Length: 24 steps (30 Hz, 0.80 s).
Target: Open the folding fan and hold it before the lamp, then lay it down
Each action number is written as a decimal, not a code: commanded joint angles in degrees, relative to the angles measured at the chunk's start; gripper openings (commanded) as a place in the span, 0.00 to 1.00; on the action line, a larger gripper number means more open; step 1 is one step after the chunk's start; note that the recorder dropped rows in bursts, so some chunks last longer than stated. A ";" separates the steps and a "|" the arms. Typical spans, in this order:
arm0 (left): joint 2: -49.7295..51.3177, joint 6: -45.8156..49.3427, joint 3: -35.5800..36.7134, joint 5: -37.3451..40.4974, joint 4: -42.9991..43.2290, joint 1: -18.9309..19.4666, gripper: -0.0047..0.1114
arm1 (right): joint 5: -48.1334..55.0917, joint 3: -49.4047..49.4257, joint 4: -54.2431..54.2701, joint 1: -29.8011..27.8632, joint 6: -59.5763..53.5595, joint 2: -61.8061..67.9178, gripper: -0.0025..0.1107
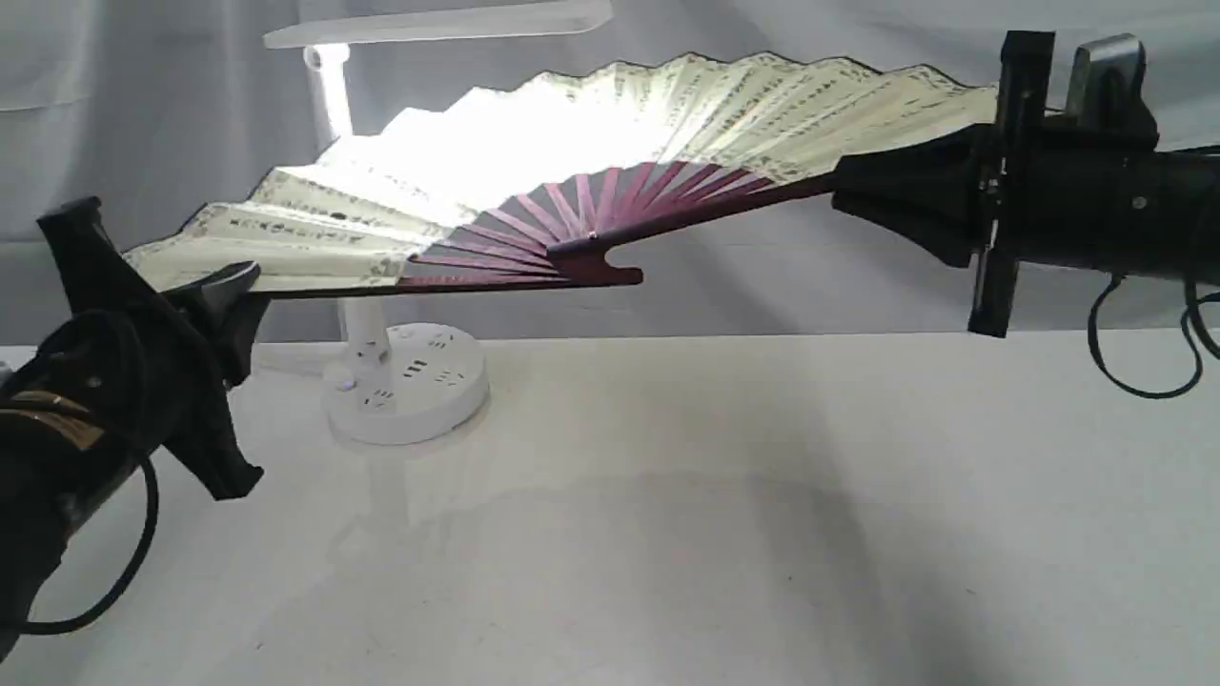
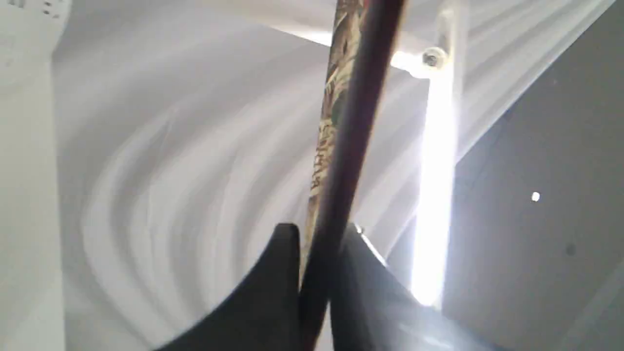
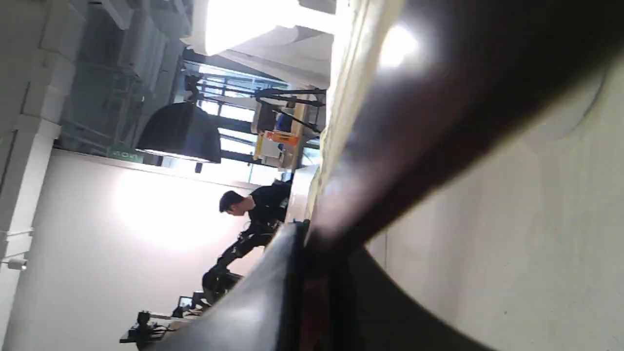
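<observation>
The folding fan is spread wide in the air, cream leaf with black writing and maroon ribs meeting at a pivot. It hangs in front of the lit white lamp, whose glow shines through the leaf's middle. My left gripper is shut on the fan's left end rib. My right gripper is shut on the right end rib, higher than the left. The lamp's stem and part of its bar head show behind the fan; the round base stands on the table.
A white table stretches below the fan, bearing the fan's shadow. A pale curtain hangs behind the lamp. Black cables loop under both arms. In the right wrist view a person stands far off in the room.
</observation>
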 commanded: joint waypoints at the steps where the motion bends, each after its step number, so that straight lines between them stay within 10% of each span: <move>1: -1.07 -2.72 1.24 1.64 -5.01 1.20 0.04 | -4.10 0.41 -3.50 -1.07 -1.32 0.19 0.02; 15: 3.78 -6.36 1.89 -1.76 8.22 1.06 0.04 | -7.00 13.37 2.40 -2.12 -4.31 0.19 0.02; 24: 10.94 -6.36 1.89 -4.01 1.32 -4.61 0.04 | -7.56 19.72 2.74 -5.21 -7.92 0.19 0.02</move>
